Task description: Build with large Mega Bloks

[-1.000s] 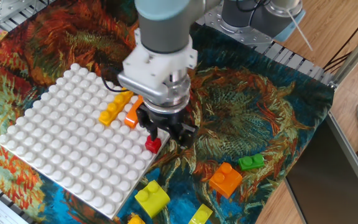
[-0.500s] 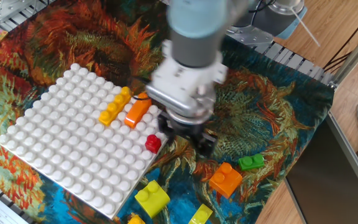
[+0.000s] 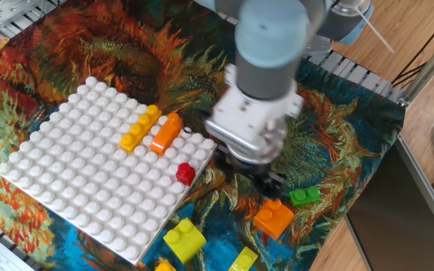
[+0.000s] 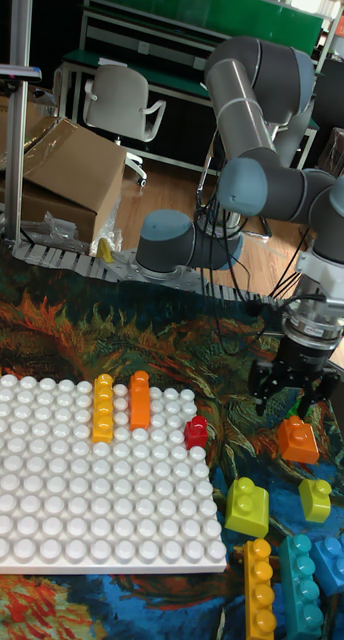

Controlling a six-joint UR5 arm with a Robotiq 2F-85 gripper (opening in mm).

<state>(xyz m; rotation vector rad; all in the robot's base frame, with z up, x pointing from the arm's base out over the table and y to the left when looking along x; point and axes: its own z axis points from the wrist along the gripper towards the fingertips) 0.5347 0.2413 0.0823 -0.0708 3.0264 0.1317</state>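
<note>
Moved away from the white baseplate [image 3: 74,173] to the right since one second ago: then stood with the gripper [image 4: 290,398] at the red one-stud brick [image 3: 184,174], afterwards hung over the patterned cloth [image 3: 330,128], close above the loose orange brick [image 3: 273,217] and the small green brick [image 3: 304,196]. Left the red brick behind, seated on the baseplate near its right edge, apart from the fingers. Kept the yellow bar [image 3: 140,129] and the orange bar [image 3: 166,133] side by side on the studs, in the same place as before. Probably meant one placement finished and a next brick being sought, most likely the orange one, though only a judgement. Blurred the gripper in the fixed view, so could not read the jaws there. Showed them more clearly in the tall fixed view: spread apart, with nothing between them, just above the orange brick and not touching it. Showed there also more loose bricks in the foreground, among them a lime brick [image 4: 246,505], a long yellow bar [image 4: 259,590] and a teal bar [image 4: 302,590], the last not visible in the fixed view. Gave the green brick fully only in the fixed view; in the tall one could find just part of it, under the gripper and behind the orange brick.
</note>
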